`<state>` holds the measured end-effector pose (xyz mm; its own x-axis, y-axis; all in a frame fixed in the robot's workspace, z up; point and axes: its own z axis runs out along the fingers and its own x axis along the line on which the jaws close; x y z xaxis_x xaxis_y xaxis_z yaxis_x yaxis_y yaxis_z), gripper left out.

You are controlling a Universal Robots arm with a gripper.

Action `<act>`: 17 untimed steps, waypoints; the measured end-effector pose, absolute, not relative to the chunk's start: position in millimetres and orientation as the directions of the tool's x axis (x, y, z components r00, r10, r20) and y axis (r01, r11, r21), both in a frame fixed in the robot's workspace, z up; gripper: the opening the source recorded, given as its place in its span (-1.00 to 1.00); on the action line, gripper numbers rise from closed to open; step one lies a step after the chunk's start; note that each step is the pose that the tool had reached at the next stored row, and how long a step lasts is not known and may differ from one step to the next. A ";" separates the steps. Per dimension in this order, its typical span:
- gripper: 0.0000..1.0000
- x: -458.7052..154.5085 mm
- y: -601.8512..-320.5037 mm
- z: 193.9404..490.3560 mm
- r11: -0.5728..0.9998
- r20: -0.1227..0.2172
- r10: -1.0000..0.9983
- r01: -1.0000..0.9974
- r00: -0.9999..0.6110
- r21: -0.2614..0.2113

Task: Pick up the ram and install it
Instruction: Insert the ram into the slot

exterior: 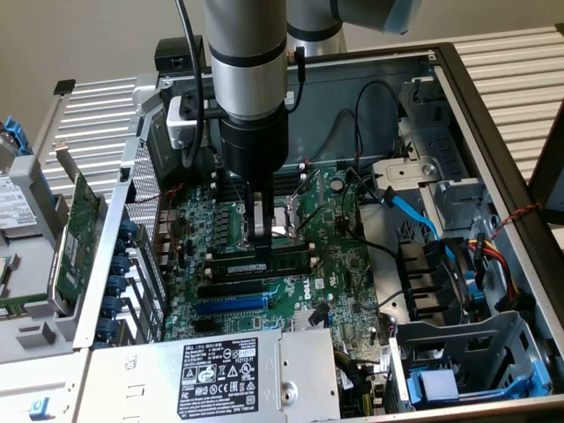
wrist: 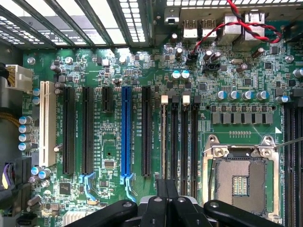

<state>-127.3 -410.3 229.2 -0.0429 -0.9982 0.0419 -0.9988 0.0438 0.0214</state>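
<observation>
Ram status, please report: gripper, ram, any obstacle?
Gripper shut, low over memory slots. Ram lies along slots under fingertips; seating not clear. Nothing in the way.

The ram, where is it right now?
In the exterior view the ram lies in a memory slot mid-motherboard, just under the shut claw, beside the CPU socket.

Plain beige wall; ribbed white surface.
</observation>
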 end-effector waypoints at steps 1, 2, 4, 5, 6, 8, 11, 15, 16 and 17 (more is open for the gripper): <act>-0.80 -127.3 -410.3 229.1 0.044 0.042 -0.998 -0.999 -0.043 0.021; -0.80 -127.4 -410.3 228.9 0.044 0.042 -0.998 -0.999 -0.043 0.020; -0.80 -127.5 -410.2 228.4 0.044 0.042 -0.998 -0.999 -0.043 0.019; -0.80 -127.6 -410.2 228.2 0.044 0.042 -0.998 -0.999 -0.043 0.018; -0.80 -127.6 -410.2 228.0 0.044 0.041 -0.998 -0.999 -0.043 0.018; -0.80 -127.9 -410.3 227.6 0.044 0.042 -0.998 -0.999 -0.043 0.017; -0.80 -128.5 -410.2 227.1 0.044 0.041 -0.998 -0.999 -0.043 0.016; -0.80 -129.5 -410.2 226.9 0.044 0.041 -0.998 -0.999 -0.043 0.017; -0.80 -129.5 -410.2 226.8 0.044 0.041 -0.998 -0.999 -0.043 0.017; -0.80 -129.6 -410.2 226.8 0.044 0.041 -0.998 -0.999 -0.043 0.017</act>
<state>-129.6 -410.2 226.8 -0.0429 -0.9982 0.0413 -0.9989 0.0437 0.0167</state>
